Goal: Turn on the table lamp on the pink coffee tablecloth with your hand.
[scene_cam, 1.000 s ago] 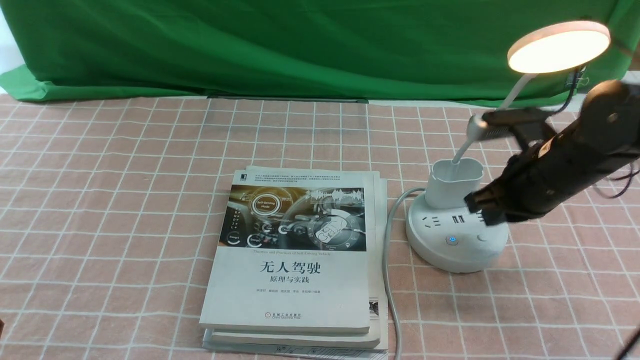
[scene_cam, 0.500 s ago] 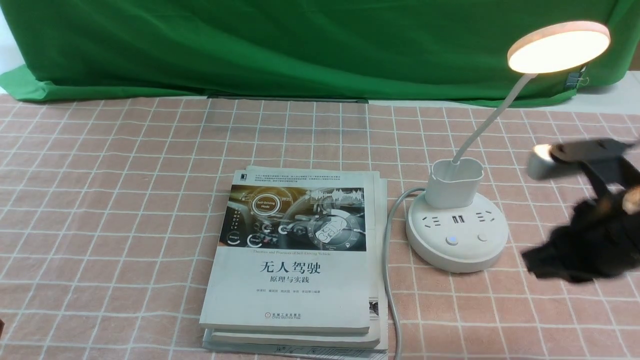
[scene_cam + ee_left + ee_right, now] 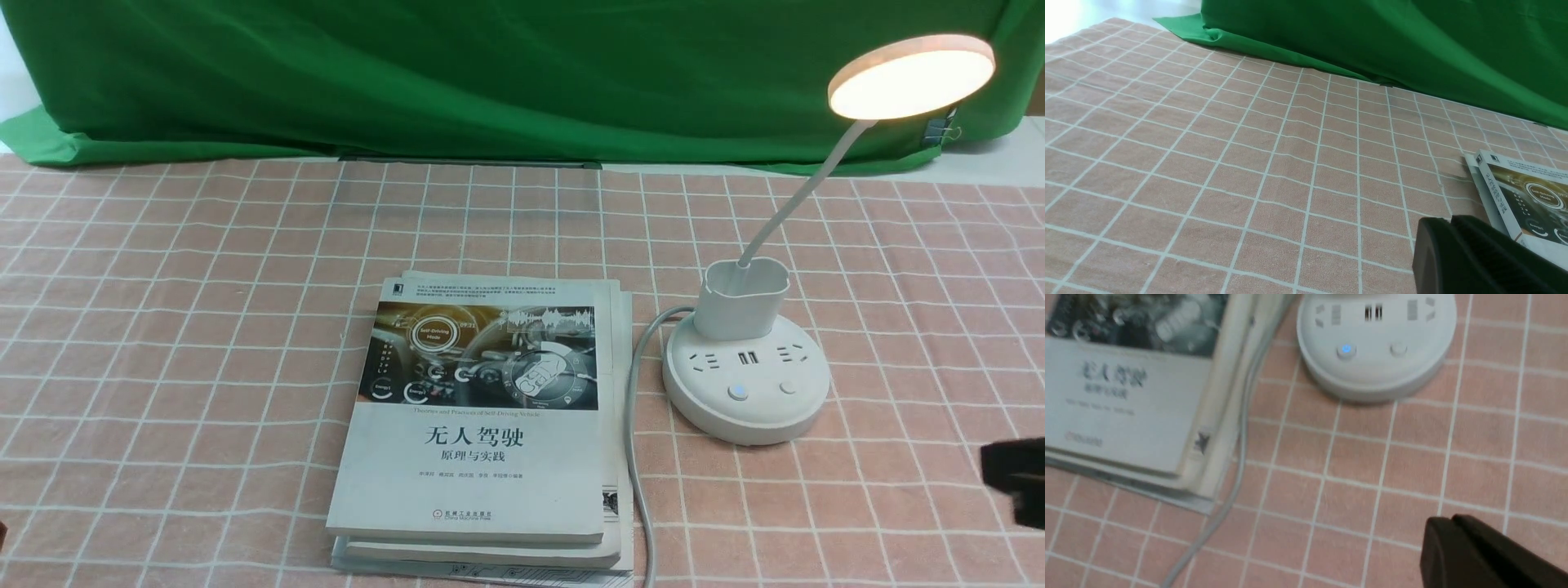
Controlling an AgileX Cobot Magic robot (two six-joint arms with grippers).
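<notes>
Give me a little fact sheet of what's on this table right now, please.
Lamp: white table lamp with round disc head, lit, glowing warm
Lamp base: round, with sockets; one of its two buttons glows blue
Cloth: pink checked tablecloth
Books: stack of grey-covered books, beside the lamp's base
Cord: grey cord, running between the books and the base
Backdrop: green cloth
Right claw: at the frame's edge, clear of the lamp

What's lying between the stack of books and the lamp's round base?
In the front view, only the lamp's grey cord lies between the books and the table lamp, on the pink coffee tablecloth.
</notes>
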